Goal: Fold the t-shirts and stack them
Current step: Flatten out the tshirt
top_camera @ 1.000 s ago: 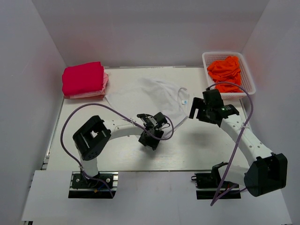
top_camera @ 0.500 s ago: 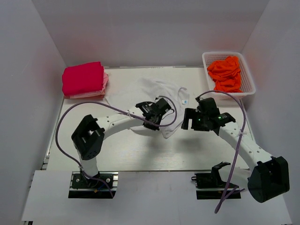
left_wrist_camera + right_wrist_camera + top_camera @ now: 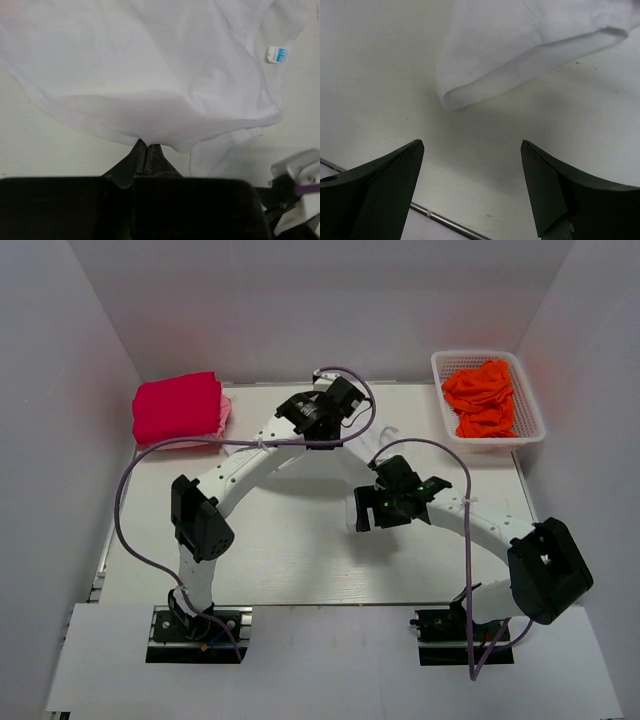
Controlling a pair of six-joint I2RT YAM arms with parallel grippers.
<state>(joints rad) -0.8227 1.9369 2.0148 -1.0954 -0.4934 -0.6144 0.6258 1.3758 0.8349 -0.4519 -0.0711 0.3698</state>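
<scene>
A white t-shirt [image 3: 150, 75] hangs from my left gripper, partly lifted off the white table, with a small blue-and-white label [image 3: 276, 54] near its collar. My left gripper [image 3: 145, 146] is shut on a fold of the shirt's edge, which bunches over the fingertips. In the top view that gripper [image 3: 322, 412] reaches over the far middle of the table. My right gripper [image 3: 472, 145] stands open just above bare table, with a rolled hem of the white t-shirt [image 3: 520, 45] a little ahead of it. In the top view the right gripper [image 3: 361, 516] is near the table's centre.
A folded crimson t-shirt [image 3: 178, 408] lies on a paler pink one [image 3: 226, 412] at the far left corner. At the far right, a white lattice basket [image 3: 437, 368] holds crumpled orange t-shirts [image 3: 483, 395]. A purple cable [image 3: 140, 475] loops beside the left arm.
My left gripper shut on the white shirt's edge and swung it from the middle of the table to the far side. The right arm moved left towards the centre, jaws still wide.
</scene>
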